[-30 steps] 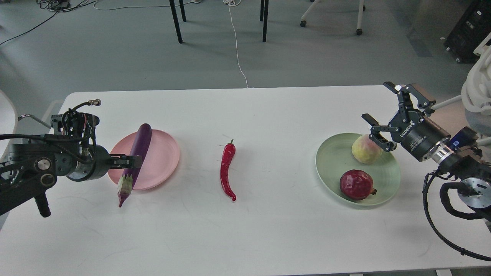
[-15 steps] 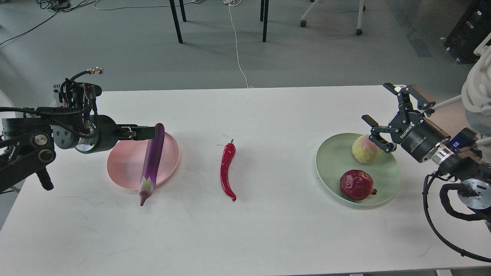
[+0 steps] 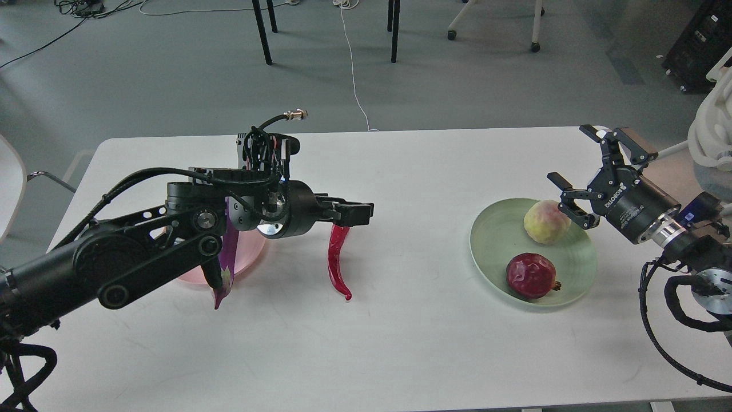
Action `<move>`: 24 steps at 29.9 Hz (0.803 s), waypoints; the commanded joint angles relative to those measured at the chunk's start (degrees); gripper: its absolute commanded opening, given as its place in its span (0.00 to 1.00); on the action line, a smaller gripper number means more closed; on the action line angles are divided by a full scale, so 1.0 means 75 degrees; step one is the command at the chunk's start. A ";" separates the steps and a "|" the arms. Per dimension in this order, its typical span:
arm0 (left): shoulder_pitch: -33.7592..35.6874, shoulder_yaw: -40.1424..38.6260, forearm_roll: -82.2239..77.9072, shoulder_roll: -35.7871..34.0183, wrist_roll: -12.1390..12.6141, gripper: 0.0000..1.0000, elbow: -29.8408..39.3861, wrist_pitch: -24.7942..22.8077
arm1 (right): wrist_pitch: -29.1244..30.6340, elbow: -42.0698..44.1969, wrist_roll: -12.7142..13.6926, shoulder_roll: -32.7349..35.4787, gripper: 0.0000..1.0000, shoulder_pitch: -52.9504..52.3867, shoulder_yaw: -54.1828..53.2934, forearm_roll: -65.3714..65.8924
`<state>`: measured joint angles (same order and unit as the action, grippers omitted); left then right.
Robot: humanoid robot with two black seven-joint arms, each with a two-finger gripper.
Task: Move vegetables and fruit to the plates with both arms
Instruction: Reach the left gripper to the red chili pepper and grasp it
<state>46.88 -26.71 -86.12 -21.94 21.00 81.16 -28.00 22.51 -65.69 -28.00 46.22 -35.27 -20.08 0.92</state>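
The purple eggplant (image 3: 222,286) lies across the pink plate (image 3: 251,249), mostly hidden behind my left arm, with its stem end off the front rim. The red chili pepper (image 3: 337,263) lies on the table at the centre. My left gripper (image 3: 355,213) is empty, looks open, and hovers right over the chili's top end. The peach (image 3: 546,222) and the pomegranate (image 3: 532,276) sit on the pale green plate (image 3: 492,240). My right gripper (image 3: 572,166) is open and empty, just right of and above the peach.
The white table (image 3: 400,343) runs to a back edge, with grey floor, chair legs and a white cable beyond it. My left arm stretches over the left half of the table. A white object stands at the far right edge.
My left gripper let go of the eggplant, which now rests across the pink plate, and swung right to above the chili. My right gripper drew slightly right, away from the peach.
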 commanded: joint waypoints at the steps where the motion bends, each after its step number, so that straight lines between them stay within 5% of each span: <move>1: -0.0028 0.0034 -0.0680 0.0323 0.0001 1.00 -0.0543 -0.0001 | -0.0001 -0.0006 0.0000 0.0036 0.96 0.0015 -0.0006 -0.0005; 24: -0.0028 0.1429 -0.0951 0.0863 0.0024 0.95 -0.1563 0.0077 | -0.0001 -0.0041 0.0000 0.0060 0.96 0.0120 -0.0123 0.0006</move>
<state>46.67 -16.08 -93.10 -16.36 21.06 70.18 -27.43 22.49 -66.01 -28.00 46.67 -34.37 -20.98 0.88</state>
